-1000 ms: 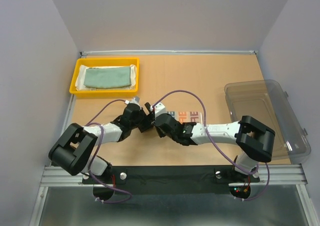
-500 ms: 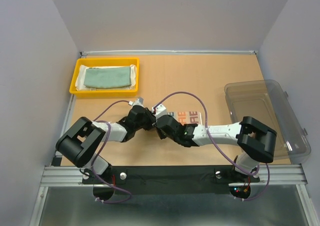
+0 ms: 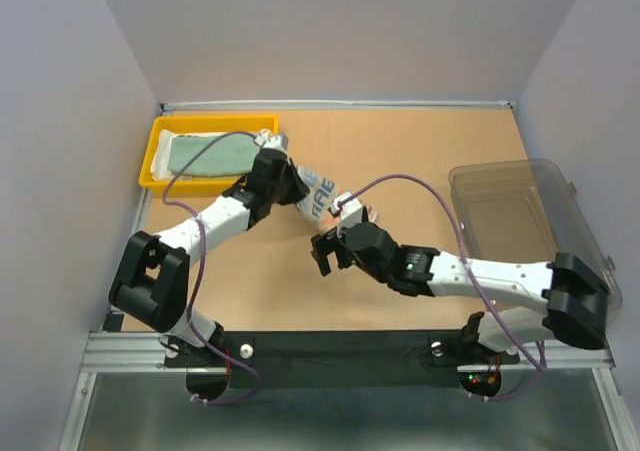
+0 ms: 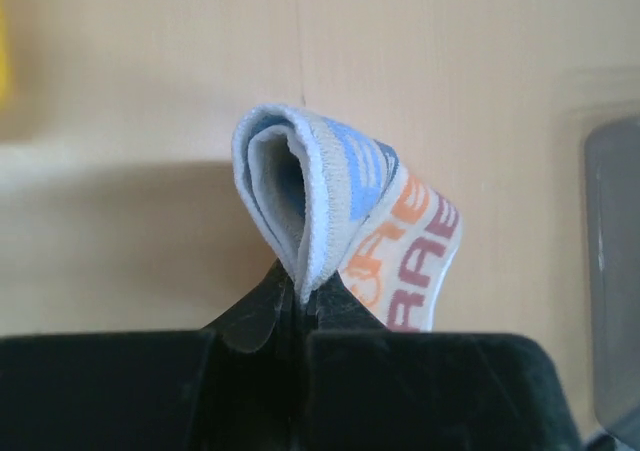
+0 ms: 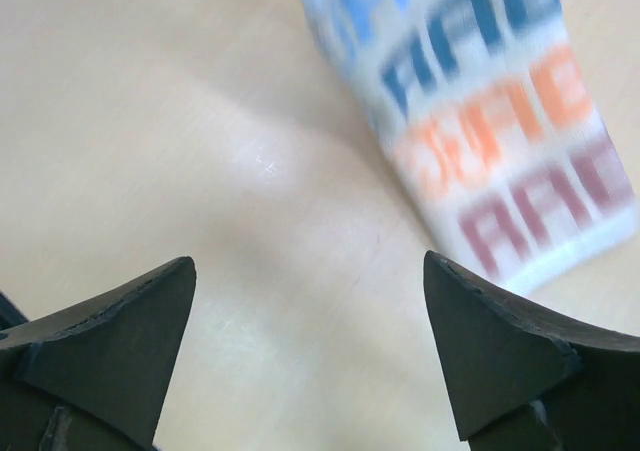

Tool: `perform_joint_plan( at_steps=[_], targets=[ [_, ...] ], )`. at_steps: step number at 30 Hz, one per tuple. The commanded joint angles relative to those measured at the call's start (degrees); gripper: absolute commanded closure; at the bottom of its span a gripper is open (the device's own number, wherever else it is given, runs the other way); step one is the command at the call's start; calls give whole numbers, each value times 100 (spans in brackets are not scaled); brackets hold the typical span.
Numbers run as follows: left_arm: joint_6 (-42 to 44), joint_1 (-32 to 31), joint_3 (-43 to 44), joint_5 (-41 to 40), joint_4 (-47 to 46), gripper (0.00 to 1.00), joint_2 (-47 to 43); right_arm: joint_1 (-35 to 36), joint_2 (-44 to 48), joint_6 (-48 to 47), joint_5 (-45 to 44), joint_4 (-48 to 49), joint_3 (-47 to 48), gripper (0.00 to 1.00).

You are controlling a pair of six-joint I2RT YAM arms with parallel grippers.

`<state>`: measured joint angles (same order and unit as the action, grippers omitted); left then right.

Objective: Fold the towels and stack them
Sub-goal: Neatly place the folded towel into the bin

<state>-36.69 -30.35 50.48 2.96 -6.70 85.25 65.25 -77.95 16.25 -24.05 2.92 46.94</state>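
Note:
The white towel with blue and orange letter print hangs folded from my left gripper, which is shut on its edge. In the left wrist view the pinched fold of the letter-print towel stands just above my left gripper. My right gripper is open over bare table, just near of the towel's lower end. In the right wrist view the printed towel lies up and to the right of my right gripper, apart from it. A pale green towel lies folded on a white towel in the yellow tray.
A clear plastic bin stands at the right edge of the table. The yellow tray sits in the far left corner, just left of my left gripper. Purple cables loop over both arms.
My left gripper shut on the printed towel and carried it up and left toward the tray. My right gripper opened, let go of the towel and drew back.

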Motion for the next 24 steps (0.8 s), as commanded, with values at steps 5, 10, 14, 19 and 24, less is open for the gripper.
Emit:
perform_joint_plan(
  at_steps=[5,10,14,19,24],
  targets=[
    [2251,1047,2471,-489,2601,100,376,-13,1676,256,-170,-801,-948,0],
    [2824,1391,3783,-718,3682,100,887,-21,2135,177,-275,-951,-1222,0],
    [3264,1540,4908,-1016,4280,100,1457,-21,1978,-25,-275,-1047,-1126,0],
    [3493,1803,6069,-1166,4581,100,2003,-21,1617,-359,-284,-1109,-836,0],
    [3642,2068,7027,-1131,4774,100,2408,-30,1301,-526,-302,-1136,-634,0]
  ],
)
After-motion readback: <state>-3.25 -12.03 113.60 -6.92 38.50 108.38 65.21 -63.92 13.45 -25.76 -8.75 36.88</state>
